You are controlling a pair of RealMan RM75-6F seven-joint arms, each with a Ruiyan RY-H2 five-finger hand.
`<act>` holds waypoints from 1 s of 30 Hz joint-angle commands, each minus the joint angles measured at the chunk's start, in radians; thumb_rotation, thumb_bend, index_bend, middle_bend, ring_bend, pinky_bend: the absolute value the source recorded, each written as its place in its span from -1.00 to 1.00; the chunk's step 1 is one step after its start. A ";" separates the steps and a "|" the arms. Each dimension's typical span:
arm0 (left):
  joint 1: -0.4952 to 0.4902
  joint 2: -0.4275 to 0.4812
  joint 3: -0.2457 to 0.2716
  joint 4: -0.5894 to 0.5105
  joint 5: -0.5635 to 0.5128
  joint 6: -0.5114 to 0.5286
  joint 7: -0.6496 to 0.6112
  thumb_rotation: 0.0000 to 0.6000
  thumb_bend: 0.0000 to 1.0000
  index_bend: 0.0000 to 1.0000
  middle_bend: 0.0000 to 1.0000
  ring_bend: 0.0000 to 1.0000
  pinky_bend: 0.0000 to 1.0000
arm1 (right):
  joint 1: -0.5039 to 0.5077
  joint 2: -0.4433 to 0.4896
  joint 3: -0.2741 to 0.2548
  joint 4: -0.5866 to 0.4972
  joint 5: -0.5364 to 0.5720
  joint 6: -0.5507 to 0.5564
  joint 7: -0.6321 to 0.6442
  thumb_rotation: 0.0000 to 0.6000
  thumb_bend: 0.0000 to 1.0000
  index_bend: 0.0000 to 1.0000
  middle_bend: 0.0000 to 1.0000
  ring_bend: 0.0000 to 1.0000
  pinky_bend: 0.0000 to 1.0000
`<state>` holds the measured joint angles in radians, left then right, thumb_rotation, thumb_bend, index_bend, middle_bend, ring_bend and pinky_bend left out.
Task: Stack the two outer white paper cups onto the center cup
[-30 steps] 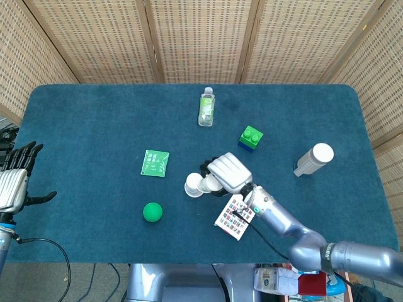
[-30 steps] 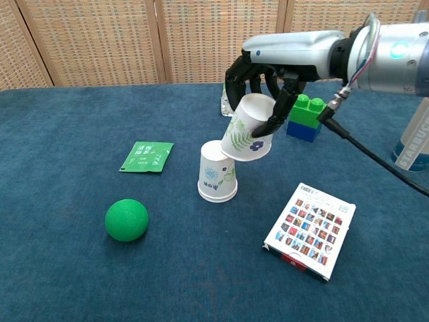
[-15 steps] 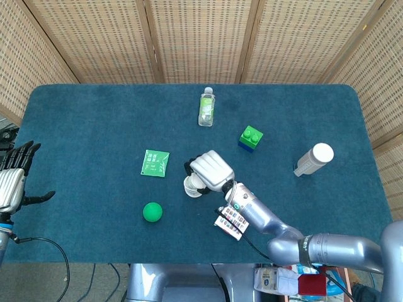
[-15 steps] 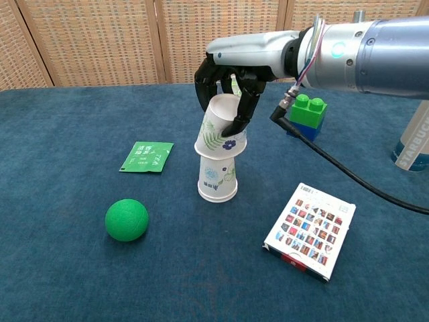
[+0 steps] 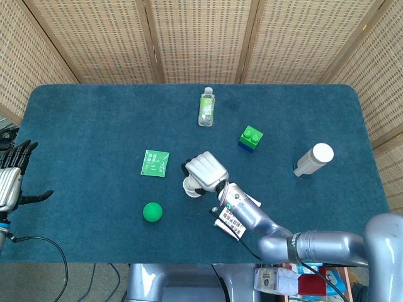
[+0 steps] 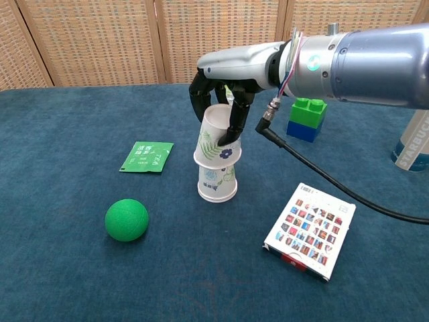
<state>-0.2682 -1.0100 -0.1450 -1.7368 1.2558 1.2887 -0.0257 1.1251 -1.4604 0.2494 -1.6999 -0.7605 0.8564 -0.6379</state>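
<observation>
Upside down over the centre cup [image 6: 217, 185] mid-surface [image 6: 67, 282], tilted slightly, a white paper cup [image 6: 216, 137] with leaf and flower print, gripped by the right hand [image 6: 218, 90] with dark fingers [image 6: 236, 114] curled around it; left hand [image 5: 11, 179] spread, holding nothing.

"STARBUCKS" lettering on bottle [image 6: 413, 142], right edge

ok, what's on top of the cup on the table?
A second cup, upside down and slightly tilted, sits over the lower cup, gripped by the right robot hand. How far it has seated is hidden, and so is any cup nested inside.
</observation>
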 commanded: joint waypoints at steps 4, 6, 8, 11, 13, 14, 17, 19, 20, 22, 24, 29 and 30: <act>0.002 0.003 0.000 0.001 0.004 -0.001 -0.007 1.00 -0.81 -1.00 -1.00 -1.00 -1.00 | 0.012 -0.007 -0.013 0.000 0.006 0.033 -0.012 1.00 -0.55 -0.33 -0.58 -0.53 0.02; 0.001 0.002 -0.001 0.001 0.003 -0.002 -0.006 1.00 -0.81 -1.00 -1.00 -1.00 -1.00 | 0.014 -0.009 -0.017 0.000 0.004 0.039 -0.012 1.00 -0.62 -0.39 -0.68 -0.64 -0.12; 0.001 0.001 0.000 0.001 0.003 -0.003 -0.005 1.00 -0.80 -1.00 -1.00 -1.00 -1.00 | 0.014 -0.011 -0.020 0.001 -0.002 0.046 -0.010 1.00 -0.67 -0.41 -0.72 -0.70 -0.26; 0.000 0.000 -0.001 0.002 0.001 -0.006 -0.002 1.00 -0.80 -1.00 -1.00 -1.00 -1.00 | 0.014 -0.012 -0.025 0.002 -0.007 0.054 -0.002 1.00 -0.70 -0.41 -0.74 -0.71 -0.29; 0.000 0.000 -0.001 0.002 0.000 -0.008 -0.002 1.00 -0.80 -1.00 -1.00 -1.00 -1.00 | 0.010 -0.010 -0.028 0.000 -0.016 0.064 0.003 1.00 -0.70 -0.41 -0.75 -0.72 -0.30; 0.000 0.000 -0.001 0.002 0.000 -0.008 -0.002 1.00 -0.80 -1.00 -1.00 -1.00 -1.00 | 0.007 -0.007 -0.030 -0.002 -0.020 0.068 0.006 1.00 -0.70 -0.41 -0.75 -0.72 -0.30; -0.001 -0.001 -0.001 0.003 0.000 -0.011 -0.001 1.00 -0.81 -1.00 -1.00 -1.00 -1.00 | -0.009 0.009 -0.041 -0.018 -0.043 0.082 0.020 1.00 -0.70 -0.41 -0.75 -0.72 -0.37; -0.001 -0.002 -0.001 0.004 0.000 -0.012 0.000 1.00 -0.81 -1.00 -1.00 -1.00 -1.00 | -0.027 0.022 -0.055 -0.032 -0.075 0.093 0.034 1.00 -0.69 -0.41 -0.73 -0.72 -0.48; -0.001 -0.002 -0.001 0.004 0.000 -0.011 0.001 1.00 -0.81 -1.00 -1.00 -1.00 -1.00 | -0.038 0.028 -0.063 -0.037 -0.097 0.101 0.045 1.00 -0.69 -0.41 -0.72 -0.72 -0.54; 0.000 -0.003 -0.001 0.005 0.002 -0.010 0.003 1.00 -0.80 -1.00 -1.00 -1.00 -1.00 | -0.078 0.051 -0.094 -0.052 -0.162 0.128 0.074 1.00 -0.70 -0.41 -0.73 -0.78 -0.75; 0.001 -0.004 0.000 0.005 0.005 -0.008 0.005 1.00 -0.80 -1.00 -1.00 -1.00 -1.00 | -0.126 0.080 -0.129 -0.061 -0.250 0.164 0.116 1.00 -0.70 -0.42 -0.78 -0.87 -0.90; 0.010 -0.012 0.005 0.014 0.015 0.009 0.010 1.00 -0.80 -1.00 -1.00 -1.00 -1.00 | -0.299 0.162 -0.241 -0.007 -0.506 0.357 0.240 1.00 -0.86 -0.61 -0.98 -1.00 -1.00; 0.012 -0.015 0.007 0.016 0.018 0.013 0.011 1.00 -0.80 -1.00 -1.00 -1.00 -1.00 | -0.330 0.169 -0.260 0.017 -0.548 0.393 0.267 1.00 -0.93 -0.72 -1.00 -1.00 -1.00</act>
<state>-0.2583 -1.0224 -0.1399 -1.7227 1.2709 1.2988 -0.0160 0.9222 -1.3512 0.0765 -1.7310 -1.1487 1.1063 -0.4718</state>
